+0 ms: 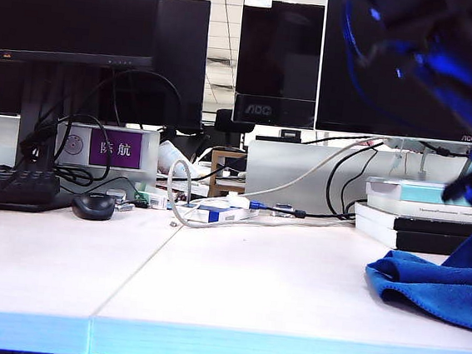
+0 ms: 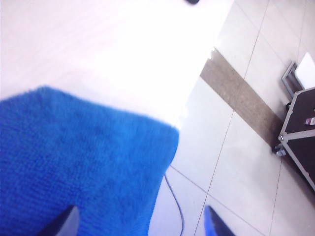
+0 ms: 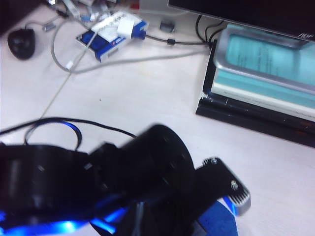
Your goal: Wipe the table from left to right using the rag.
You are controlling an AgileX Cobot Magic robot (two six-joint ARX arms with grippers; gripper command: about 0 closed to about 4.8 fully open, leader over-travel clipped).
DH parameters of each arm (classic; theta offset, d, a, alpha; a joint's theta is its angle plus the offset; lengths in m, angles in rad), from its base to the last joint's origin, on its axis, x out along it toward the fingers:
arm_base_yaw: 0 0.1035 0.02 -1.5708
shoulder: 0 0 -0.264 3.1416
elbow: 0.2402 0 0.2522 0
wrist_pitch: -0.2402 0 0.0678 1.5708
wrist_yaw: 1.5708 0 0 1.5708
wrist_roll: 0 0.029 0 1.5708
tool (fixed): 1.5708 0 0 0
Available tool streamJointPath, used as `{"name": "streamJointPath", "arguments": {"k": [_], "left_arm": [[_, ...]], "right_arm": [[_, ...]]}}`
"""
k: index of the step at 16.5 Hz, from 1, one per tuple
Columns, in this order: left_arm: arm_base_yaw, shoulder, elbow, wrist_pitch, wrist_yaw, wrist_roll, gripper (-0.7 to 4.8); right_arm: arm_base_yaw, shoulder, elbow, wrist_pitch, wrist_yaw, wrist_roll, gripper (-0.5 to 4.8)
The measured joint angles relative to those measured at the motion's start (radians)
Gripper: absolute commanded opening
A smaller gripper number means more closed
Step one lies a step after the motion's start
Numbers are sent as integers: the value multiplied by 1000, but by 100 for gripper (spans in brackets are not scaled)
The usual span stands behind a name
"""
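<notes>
The bright blue rag (image 1: 434, 288) lies bunched at the right end of the white table (image 1: 234, 286). In the left wrist view the rag (image 2: 74, 162) reaches over the table's edge, with floor beyond it. My left gripper (image 2: 140, 226) hangs just above the rag, open, with nothing held between its two dark fingertips (image 2: 69, 223). The right wrist view shows that same left arm (image 3: 123, 182) from above, with one ridged finger (image 3: 234, 191) over the rag (image 3: 219, 221). My right gripper's own jaws do not show behind this arm.
A stack of books (image 1: 420, 216) stands behind the rag. Cables and a blue-white box (image 1: 216, 213) lie at mid-back, with a mouse (image 1: 93, 205) and a keyboard (image 1: 9, 184) at back left. Monitors line the rear. A dark blurred arm (image 1: 432, 54) fills the upper right.
</notes>
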Motion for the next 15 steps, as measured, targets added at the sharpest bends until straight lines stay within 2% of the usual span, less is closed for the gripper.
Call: {"name": "streamJointPath", "arguments": {"k": [4,7,15], "left_arm": [[9,-40,1,-5,8,2,346],[9,-47,-1,-10,98,-20,345],[72,-159,5,-36,63,-23,341]], "right_arm": [[0,-12,0,2,3,3,-1],[0,-14,0,3,3,4,-1],[0,-43,0,42,3,7,-1]]}}
